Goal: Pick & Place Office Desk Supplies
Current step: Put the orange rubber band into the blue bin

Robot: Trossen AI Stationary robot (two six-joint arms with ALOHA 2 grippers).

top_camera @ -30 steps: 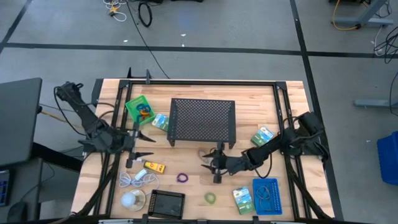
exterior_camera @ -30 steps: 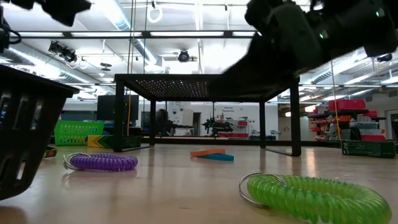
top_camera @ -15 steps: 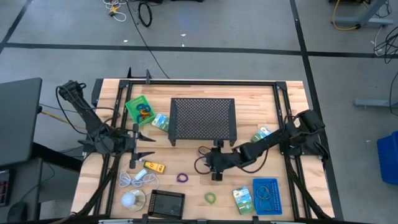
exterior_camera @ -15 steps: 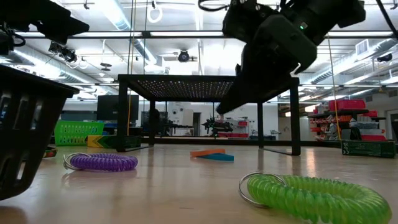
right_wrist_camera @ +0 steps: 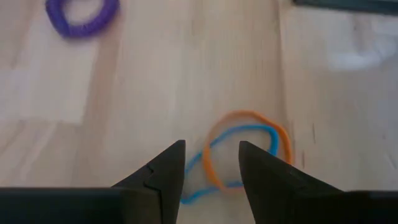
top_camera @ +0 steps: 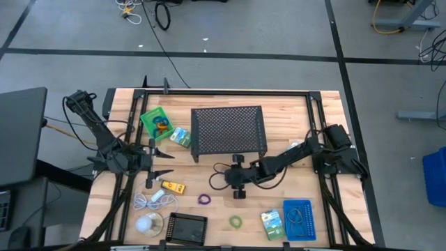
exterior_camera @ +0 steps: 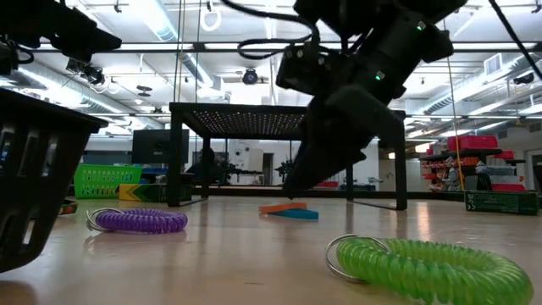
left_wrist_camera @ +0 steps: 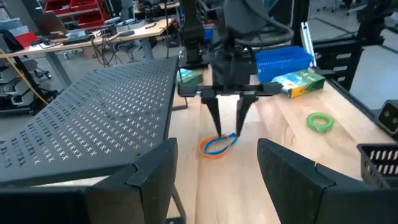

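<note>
my right gripper (left_wrist_camera: 227, 124) hangs with its fingers pointing down at the table, just in front of the black mesh stand (top_camera: 228, 132). the two fingers are spread with a narrow gap between them and nothing is pinched. right below my fingertips lie an orange loop (right_wrist_camera: 249, 149) and a blue loop (right_wrist_camera: 239, 158), overlapping each other flat on the wood; in my right wrist view they show in the gap and just past both fingers, and from the left wrist view one fingertip looks to reach the edge of the loops, though i cannot tell if it touches. a purple coiled loop (right_wrist_camera: 82, 14) lies farther out beyond my fingers, well apart from them. a green coiled loop (left_wrist_camera: 319, 121) sits off to one side of my right gripper, nearer the table's front edge, with a green-blue packet (left_wrist_camera: 298, 83) and the blue tray (left_wrist_camera: 283, 60) beyond it. my left gripper (top_camera: 155, 168) waits above the left part of the table, fingers spread wide and empty, near the yellow block (top_camera: 173, 186).
</note>
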